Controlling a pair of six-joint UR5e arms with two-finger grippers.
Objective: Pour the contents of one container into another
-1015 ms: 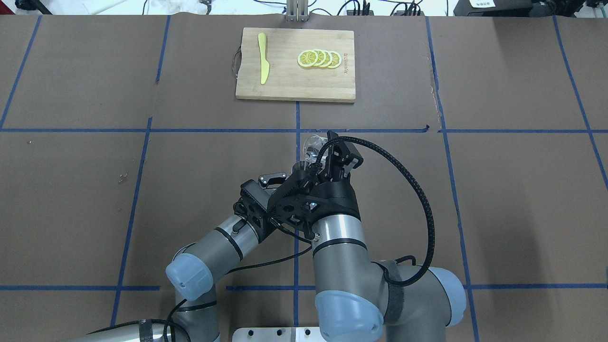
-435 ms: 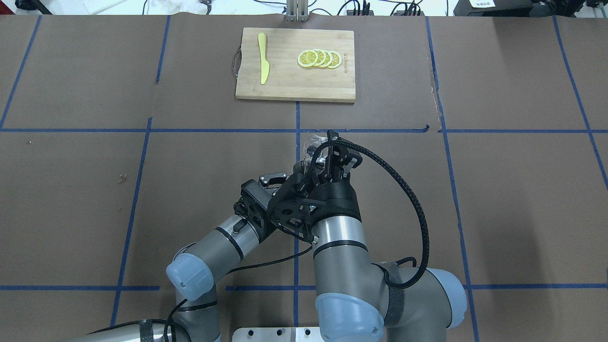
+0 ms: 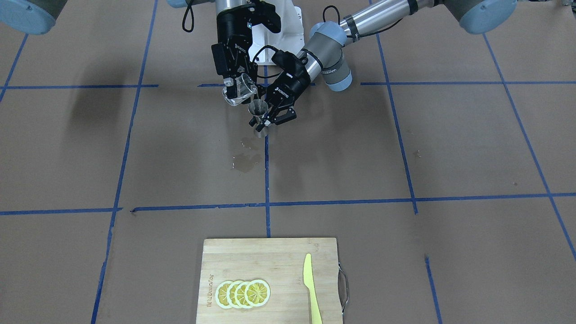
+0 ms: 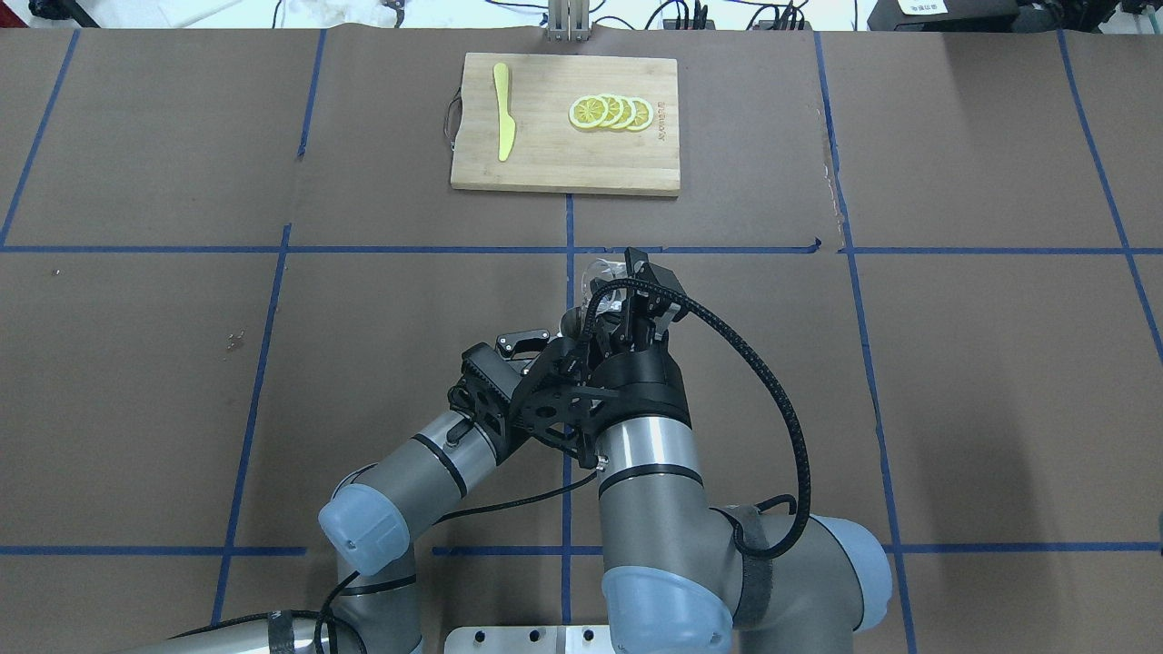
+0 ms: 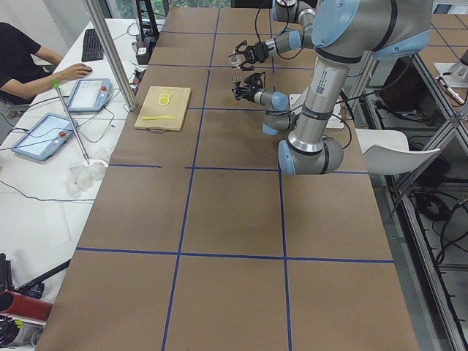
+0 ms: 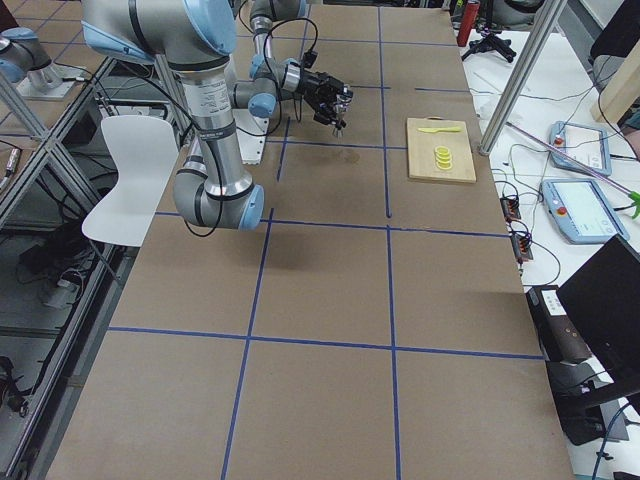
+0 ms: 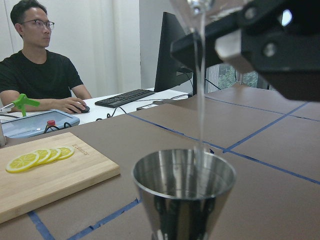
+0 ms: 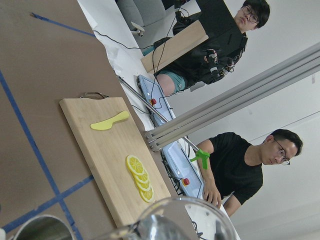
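Brown paper crossed with blue tape covers the table (image 3: 405, 148). Nearest the robot, the left gripper (image 3: 268, 119) pinches the steel jigger (image 3: 258, 109) at its narrow waist. This holds it upright with the top cone open and unobstructed, though I cannot tell whether its foot touches the paper. Just beside and above it, the right gripper (image 3: 237, 85) clamps the clear glass cup (image 3: 243, 92), tilted with its lip over the jigger's mouth. A thin stream (image 7: 201, 90) falls into the bowl, so pouring looks under way. A wet patch (image 3: 245, 163) beyond suggests that spills are a risk. Well apart at the far edge, a bamboo cutting board (image 3: 270, 265) carries lemon slices (image 3: 243, 293) and a yellow knife (image 3: 310, 288).
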